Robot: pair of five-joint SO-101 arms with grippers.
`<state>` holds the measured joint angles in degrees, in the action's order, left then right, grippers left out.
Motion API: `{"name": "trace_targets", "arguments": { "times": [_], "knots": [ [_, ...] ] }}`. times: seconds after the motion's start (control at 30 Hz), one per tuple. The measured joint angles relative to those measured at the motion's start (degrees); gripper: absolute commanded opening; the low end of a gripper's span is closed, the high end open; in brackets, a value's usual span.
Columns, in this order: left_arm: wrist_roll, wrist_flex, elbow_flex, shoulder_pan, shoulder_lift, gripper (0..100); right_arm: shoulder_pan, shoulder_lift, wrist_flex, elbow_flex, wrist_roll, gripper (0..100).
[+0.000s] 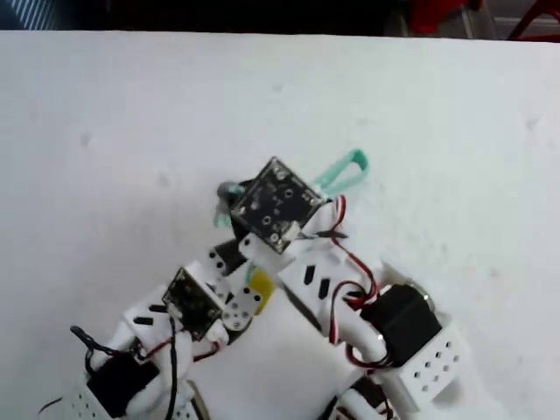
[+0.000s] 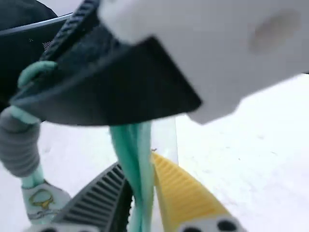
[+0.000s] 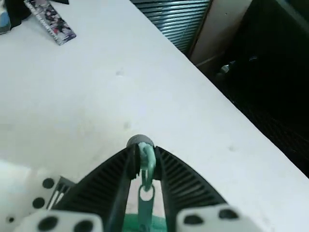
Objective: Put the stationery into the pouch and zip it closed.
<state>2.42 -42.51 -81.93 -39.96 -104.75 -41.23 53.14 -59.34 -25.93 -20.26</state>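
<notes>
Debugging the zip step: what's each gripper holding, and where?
Right gripper pinches the green zipper pull at its loop. Left gripper clamps a green strip, apparently the pouch's edge.

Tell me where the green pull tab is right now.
Right wrist view: the green pull tab is pinched in the right claw, over the white table.

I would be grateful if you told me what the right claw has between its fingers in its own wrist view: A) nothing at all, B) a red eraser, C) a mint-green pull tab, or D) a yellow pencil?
C: in the right wrist view, the right claw has its black ribbed fingers closed on a mint-green pull tab above the white table.
</notes>
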Motion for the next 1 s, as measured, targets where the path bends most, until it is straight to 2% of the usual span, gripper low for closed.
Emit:
{"name": "trace_targets", "arguments": {
  "times": [0.23, 0.53, 0.73, 1.0],
  "knots": [
    [0.18, 0.09, 0.00, 0.62, 0.00, 2, 5.27, 0.00, 0.70, 0.00, 2.20, 1.8],
    [-3.43, -1.58, 1.23, 10.99, 0.79, 2, 10.02, 0.35, 2.20, 0.00, 2.29, 1.8],
    [-3.87, -2.99, 2.02, 12.40, 0.79, 2, 13.45, 1.76, 5.10, -2.90, 2.29, 1.7],
    [-4.04, -2.99, 2.11, 12.66, 0.79, 2, 13.71, 1.76, 7.56, -3.96, 2.29, 2.1]
  ]
}}
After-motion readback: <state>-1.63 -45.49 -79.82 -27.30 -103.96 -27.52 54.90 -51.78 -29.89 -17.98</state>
